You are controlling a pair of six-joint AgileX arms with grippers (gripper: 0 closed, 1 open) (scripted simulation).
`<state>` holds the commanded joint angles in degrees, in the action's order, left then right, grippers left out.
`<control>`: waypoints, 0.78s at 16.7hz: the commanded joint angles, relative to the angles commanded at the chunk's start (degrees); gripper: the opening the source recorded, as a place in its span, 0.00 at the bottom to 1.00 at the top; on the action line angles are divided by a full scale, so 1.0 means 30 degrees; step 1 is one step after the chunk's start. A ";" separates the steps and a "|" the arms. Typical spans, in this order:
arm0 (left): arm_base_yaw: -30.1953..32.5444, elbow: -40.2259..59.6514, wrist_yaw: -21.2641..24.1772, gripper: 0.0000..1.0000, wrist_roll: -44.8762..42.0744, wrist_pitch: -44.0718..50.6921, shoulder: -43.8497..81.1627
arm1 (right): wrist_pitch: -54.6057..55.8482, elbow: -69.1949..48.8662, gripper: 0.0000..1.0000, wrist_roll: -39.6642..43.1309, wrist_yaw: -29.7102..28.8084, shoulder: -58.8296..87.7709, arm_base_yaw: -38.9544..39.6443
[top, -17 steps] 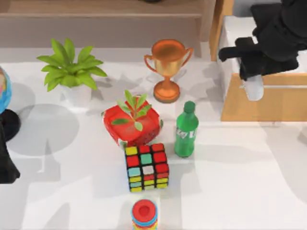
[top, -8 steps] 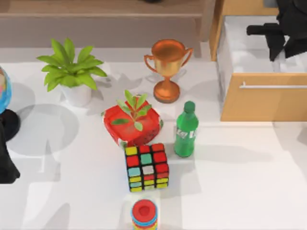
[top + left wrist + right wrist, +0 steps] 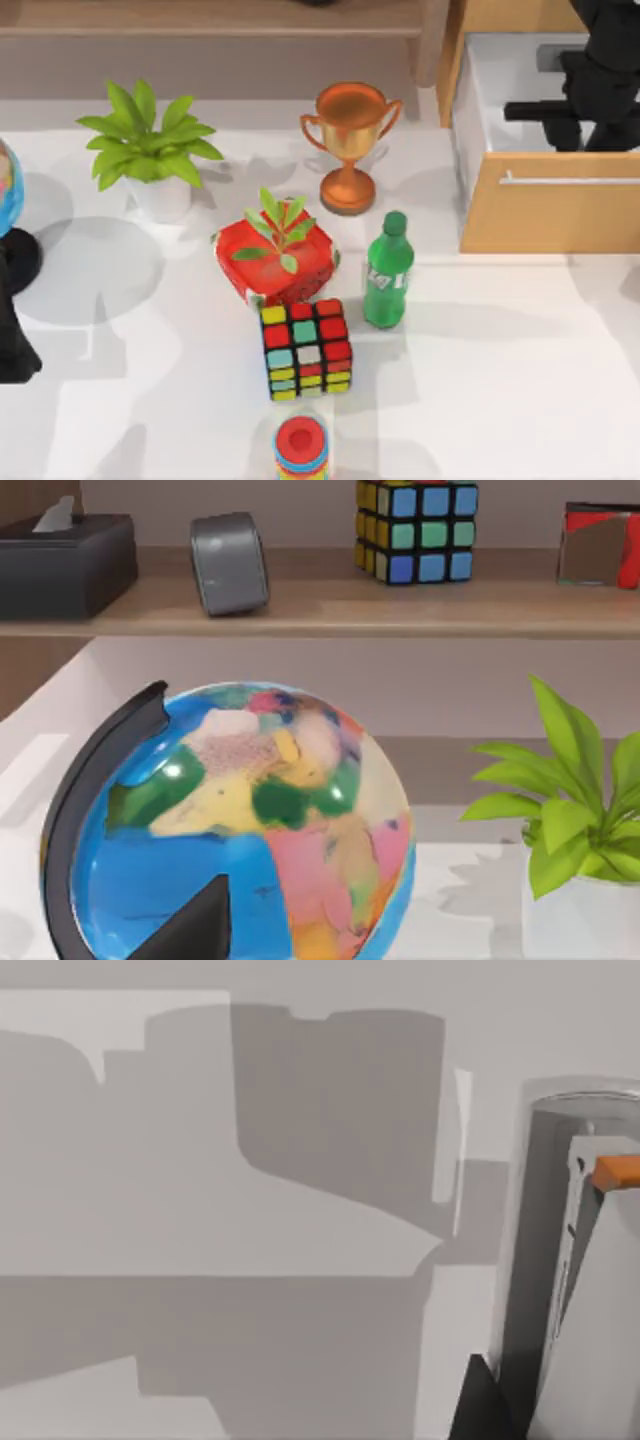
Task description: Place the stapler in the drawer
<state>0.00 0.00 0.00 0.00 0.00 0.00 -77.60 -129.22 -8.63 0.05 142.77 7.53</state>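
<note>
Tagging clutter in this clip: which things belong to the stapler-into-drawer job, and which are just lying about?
Job in hand: stapler; drawer, pulled open; right tool, over the drawer's white inside.

Lying about: potted plant, trophy, red box, green bottle, puzzle cube, ring stack, globe. Left arm parked at the table's left edge.

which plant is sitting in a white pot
The leafy green plant at the table's left, in a white pot; the smaller sprig tops a red pot.

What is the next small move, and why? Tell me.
Probably lower slightly and let go: the right gripper holds the stapler above the white inside of the open drawer. The left arm sits parked at the table's left.
</note>
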 joint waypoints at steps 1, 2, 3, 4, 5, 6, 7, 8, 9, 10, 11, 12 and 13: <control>0.0000 0.0000 0.0000 1.00 0.0000 0.0000 0.0000 | 0.0040 0.0053 0.00 -0.0011 0.0035 0.0022 -0.0036; 0.0000 0.0000 0.0000 1.00 0.0000 0.0000 0.0000 | 0.0099 0.0106 0.00 -0.0017 0.0036 0.0007 -0.0035; 0.0000 0.0000 0.0000 1.00 0.0000 0.0000 0.0000 | 0.0234 0.0220 0.00 -0.0026 0.0036 -0.0015 -0.0031; 0.0000 0.0000 0.0000 1.00 0.0000 0.0000 0.0000 | 0.0367 0.0337 0.00 -0.0033 0.0031 -0.0030 -0.0024; 0.0000 0.0000 0.0000 1.00 0.0000 0.0000 0.0000 | 0.0475 0.0438 0.00 -0.0030 0.0023 -0.0035 -0.0017; 0.0000 0.0000 0.0000 1.00 0.0000 0.0000 0.0000 | 0.0596 0.0559 0.00 -0.0020 0.0010 -0.0029 -0.0007; 0.0000 0.0000 0.0000 1.00 0.0000 0.0000 0.0000 | 0.0719 0.0707 0.00 -0.0012 0.0002 -0.0022 0.0004; 0.0000 0.0000 0.0000 1.00 0.0000 0.0000 0.0000 | 0.0767 0.0782 0.00 -0.0009 0.0000 -0.0015 0.0009; 0.0000 0.0000 0.0000 1.00 0.0000 0.0000 0.0000 | 0.0767 0.0782 0.00 -0.0009 0.0000 -0.0015 0.0009; 0.0000 0.0000 0.0000 1.00 0.0000 0.0000 0.0000 | 0.0767 0.0782 0.00 -0.0009 0.0000 -0.0015 0.0009; 0.0000 0.0000 0.0000 1.00 0.0000 0.0000 0.0000 | 0.0767 0.0782 0.00 -0.0009 0.0000 -0.0015 0.0009; 0.0000 0.0000 0.0000 1.00 0.0000 0.0000 0.0000 | 0.0767 0.0782 0.08 -0.0009 0.0000 -0.0015 0.0009; 0.0000 0.0000 0.0000 1.00 0.0000 0.0000 0.0000 | 0.0767 0.0782 0.15 -0.0009 0.0000 -0.0015 0.0009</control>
<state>0.00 0.00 0.00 0.00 0.00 0.00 -75.30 -126.88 -8.65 0.06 142.72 7.55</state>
